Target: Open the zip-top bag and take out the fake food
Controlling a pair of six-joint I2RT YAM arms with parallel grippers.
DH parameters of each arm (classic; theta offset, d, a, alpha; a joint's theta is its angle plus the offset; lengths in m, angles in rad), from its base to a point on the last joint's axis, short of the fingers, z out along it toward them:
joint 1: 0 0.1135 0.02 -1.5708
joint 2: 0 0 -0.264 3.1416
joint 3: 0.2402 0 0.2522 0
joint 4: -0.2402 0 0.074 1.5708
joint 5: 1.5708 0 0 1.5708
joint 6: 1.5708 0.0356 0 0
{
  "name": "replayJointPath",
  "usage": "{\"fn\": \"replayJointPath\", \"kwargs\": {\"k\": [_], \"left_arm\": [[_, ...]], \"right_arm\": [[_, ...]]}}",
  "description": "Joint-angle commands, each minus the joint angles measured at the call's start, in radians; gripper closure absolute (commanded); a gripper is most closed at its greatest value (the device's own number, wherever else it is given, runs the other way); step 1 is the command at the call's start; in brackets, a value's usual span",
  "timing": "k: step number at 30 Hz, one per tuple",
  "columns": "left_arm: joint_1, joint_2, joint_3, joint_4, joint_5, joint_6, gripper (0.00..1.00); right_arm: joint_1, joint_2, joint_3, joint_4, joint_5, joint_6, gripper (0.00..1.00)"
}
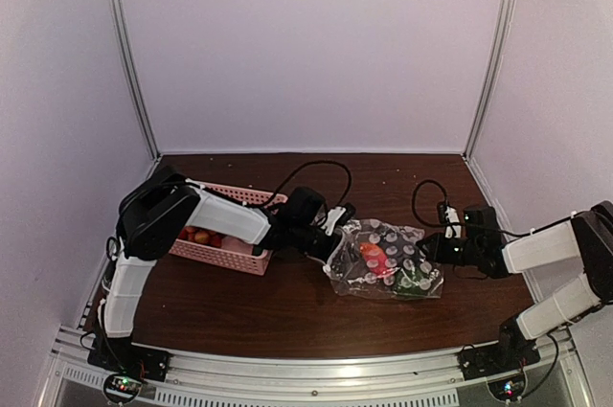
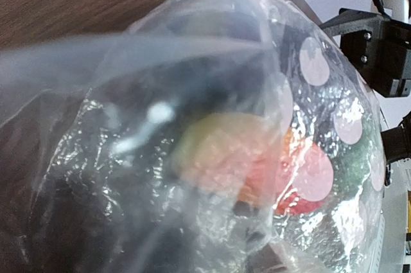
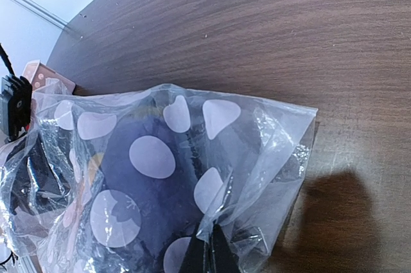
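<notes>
Little weight, slippery soft film: my right gripper [image 3: 207, 255] clamps a fold of the bag [image 3: 148, 176] at its tips; my left gripper [image 1: 334, 242], under film, I cannot read.

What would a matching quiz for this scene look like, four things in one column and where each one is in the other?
1 pink basket
2 zip-top bag
3 right gripper
4 fake food

A inside the bag
B pinching the bag's right edge
C furthest left of the four
D mid-scene, clear with white dots

Pairs: 1-C, 2-D, 3-B, 4-A
</notes>
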Motion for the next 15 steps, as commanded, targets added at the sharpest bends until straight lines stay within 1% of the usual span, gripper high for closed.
{"fn": "replayJointPath", "kwargs": {"k": [1,4,9,15], "left_arm": [[-0.004,0.031,0.028,0.032,-0.054,-0.056,0.65],[-0.005,0.048,0.025,0.112,0.013,-0.091,0.62],[-0.010,0.077,0.053,0.134,0.057,-0.106,0.60],[-0.017,0.106,0.078,0.161,0.114,-0.110,0.49]], "right_arm": [[0.019,0.004,-0.017,0.014,0.022,0.015,1.00],[0.039,0.017,-0.019,0.023,0.023,0.017,1.00],[0.069,0.028,-0.019,0.035,0.035,0.023,1.00],[0.126,0.070,-0.005,0.059,0.053,0.037,1.00]]}}
